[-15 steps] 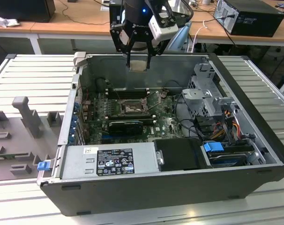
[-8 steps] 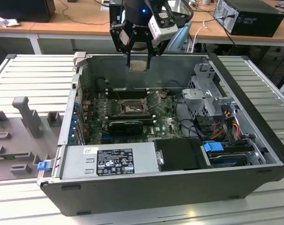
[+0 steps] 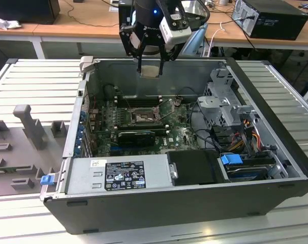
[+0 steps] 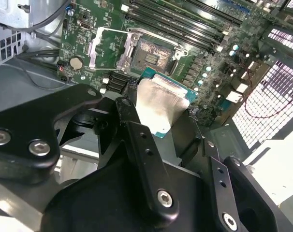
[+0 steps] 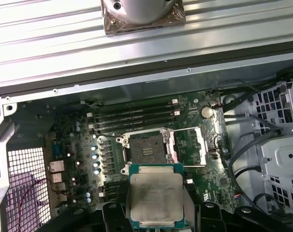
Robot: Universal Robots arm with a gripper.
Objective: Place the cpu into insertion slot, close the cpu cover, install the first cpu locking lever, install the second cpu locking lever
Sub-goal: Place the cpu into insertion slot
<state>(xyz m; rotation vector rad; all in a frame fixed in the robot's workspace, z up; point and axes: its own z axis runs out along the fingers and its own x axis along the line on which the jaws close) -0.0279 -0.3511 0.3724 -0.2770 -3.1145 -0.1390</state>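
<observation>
My gripper (image 3: 150,67) hangs above the open computer case, over the board inside, shut on the cpu (image 3: 151,70). The cpu (image 5: 156,197) is a flat square chip with a pale silver top, held by two opposite edges between black fingers (image 4: 128,107); it also shows in the second wrist view (image 4: 158,104). Well below it lies the insertion slot (image 5: 146,147), a dark square socket with a metal rim on the green board (image 3: 179,133), seen too in the other views (image 4: 154,54) (image 3: 143,116). The cpu cover (image 5: 189,145) (image 4: 104,46) is swung open beside the socket.
Long black memory slots (image 5: 132,118) run along one side of the socket. A black card (image 3: 136,136) stands in front of it. A power supply (image 3: 118,174) fills the case front, and a drive cage with cables (image 3: 227,104) sits at the exterior view's right.
</observation>
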